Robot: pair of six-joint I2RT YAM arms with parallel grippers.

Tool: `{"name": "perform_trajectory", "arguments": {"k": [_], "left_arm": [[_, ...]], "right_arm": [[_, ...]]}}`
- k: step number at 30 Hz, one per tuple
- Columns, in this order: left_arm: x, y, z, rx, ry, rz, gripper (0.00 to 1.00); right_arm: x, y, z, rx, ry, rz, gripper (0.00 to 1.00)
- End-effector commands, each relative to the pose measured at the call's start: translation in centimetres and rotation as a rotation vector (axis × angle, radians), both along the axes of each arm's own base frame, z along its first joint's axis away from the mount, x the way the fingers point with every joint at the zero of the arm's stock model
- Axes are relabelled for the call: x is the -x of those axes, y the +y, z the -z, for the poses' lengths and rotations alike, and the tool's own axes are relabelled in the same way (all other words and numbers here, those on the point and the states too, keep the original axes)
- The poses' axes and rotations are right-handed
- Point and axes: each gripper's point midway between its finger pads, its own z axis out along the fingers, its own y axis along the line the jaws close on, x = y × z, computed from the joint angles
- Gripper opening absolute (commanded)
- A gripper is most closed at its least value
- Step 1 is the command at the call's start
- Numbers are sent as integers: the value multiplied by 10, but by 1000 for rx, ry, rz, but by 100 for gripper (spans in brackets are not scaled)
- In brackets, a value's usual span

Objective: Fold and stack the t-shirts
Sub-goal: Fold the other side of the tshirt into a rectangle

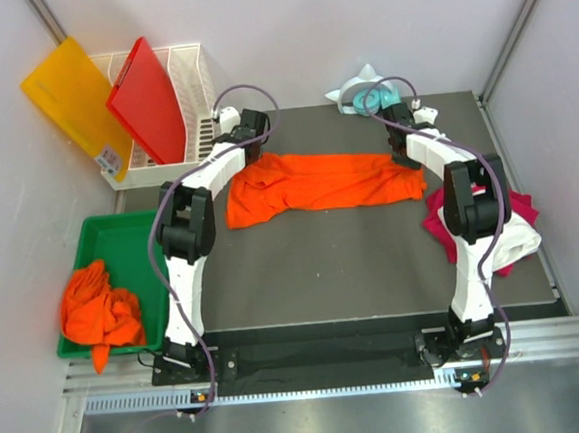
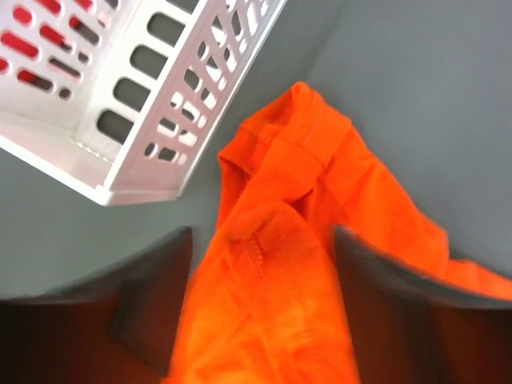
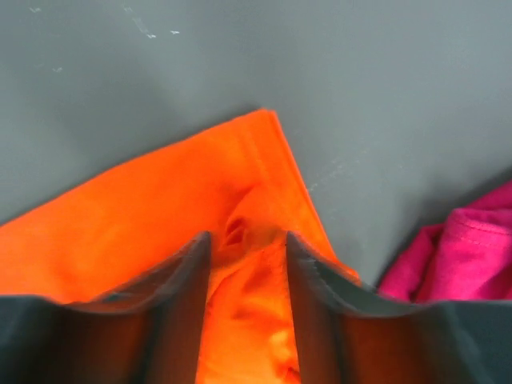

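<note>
One orange t-shirt (image 1: 317, 182) lies stretched sideways across the dark mat (image 1: 353, 262). My left gripper (image 1: 252, 141) hovers over its left end. In the left wrist view this gripper (image 2: 262, 236) is open, and a bunched hem of the orange t-shirt (image 2: 280, 264) lies loose between the fingers (image 2: 152, 304). My right gripper (image 1: 403, 157) is over the shirt's right end. There the gripper (image 3: 246, 238) stands open by a narrower gap, with a puckered corner of the orange t-shirt (image 3: 160, 216) between the jaws. A magenta-pink t-shirt (image 1: 441, 227) and a white one (image 1: 520, 243) lie heaped at the right.
A green tray (image 1: 110, 236) at the left holds crumpled orange t-shirts (image 1: 98, 304). A white rack (image 1: 194, 89) at the back left holds a red board (image 1: 150, 99) and a yellow-orange board (image 1: 75, 98). The rack's corner (image 2: 144, 168) is close to the left gripper. A teal and white object (image 1: 368, 95) sits at the back.
</note>
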Motion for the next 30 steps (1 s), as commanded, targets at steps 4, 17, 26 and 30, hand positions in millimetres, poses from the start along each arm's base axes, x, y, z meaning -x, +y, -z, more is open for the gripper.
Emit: {"name": "perform_trajectory", "arguments": {"k": [4, 17, 26, 30], "left_arm": [[1, -10, -87, 98, -205, 48, 96], [82, -33, -14, 163, 10, 121, 51], [108, -40, 24, 180, 130, 113, 49], [119, -46, 35, 176, 169, 130, 49]], "right_arm": [[-8, 6, -92, -61, -201, -33, 69], [40, 75, -37, -219, -65, -254, 53], [28, 87, -14, -188, -24, -261, 54], [14, 82, -13, -192, -17, -247, 54]]}}
